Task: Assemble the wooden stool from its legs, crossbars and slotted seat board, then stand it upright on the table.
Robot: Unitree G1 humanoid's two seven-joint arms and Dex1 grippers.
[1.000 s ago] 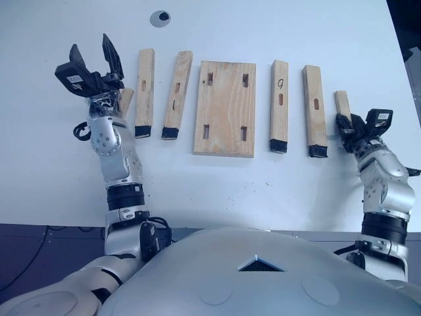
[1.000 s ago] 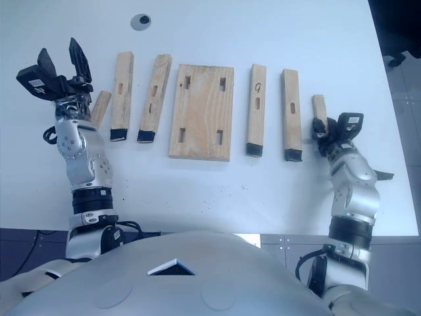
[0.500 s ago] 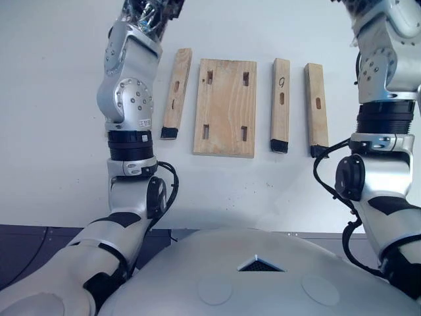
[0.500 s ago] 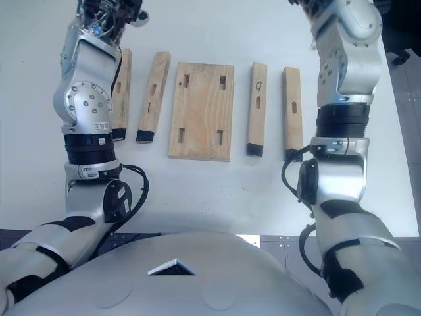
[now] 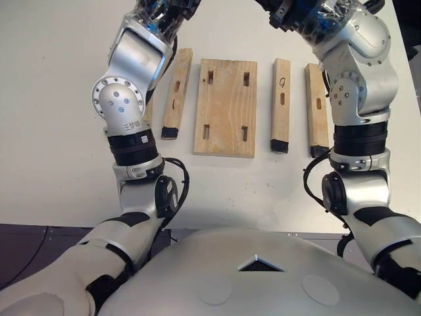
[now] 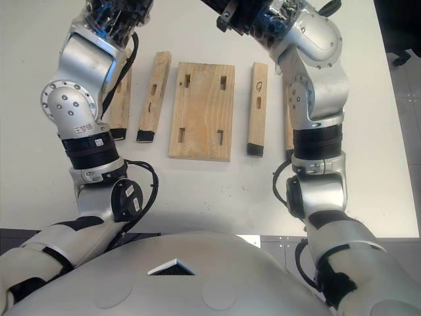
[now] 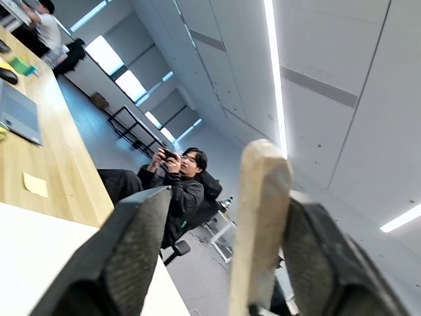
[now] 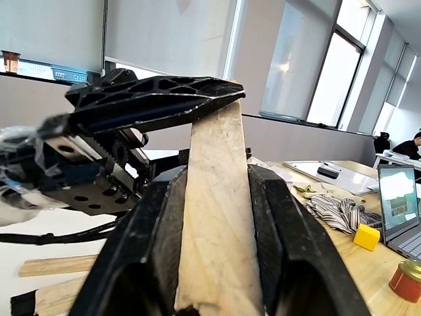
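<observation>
The right claw (image 8: 216, 179) pinches a short pale wooden crossbar (image 8: 214, 224). The left claw (image 7: 225, 207) holds a second short wooden crossbar (image 7: 260, 210) against one finger. Both hang over the far end of the slotted wooden seat board (image 5: 225, 108), which lies on the white counter (image 5: 52, 99). Black-tipped slotted wooden legs (image 6: 258, 108) lie lengthwise on either side, a pair nearer each arm.

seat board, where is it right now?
Left eye view: the seat board lies flat mid-table, straight ahead of the robot, between the inner left leg and the inner right leg, touching neither.
</observation>
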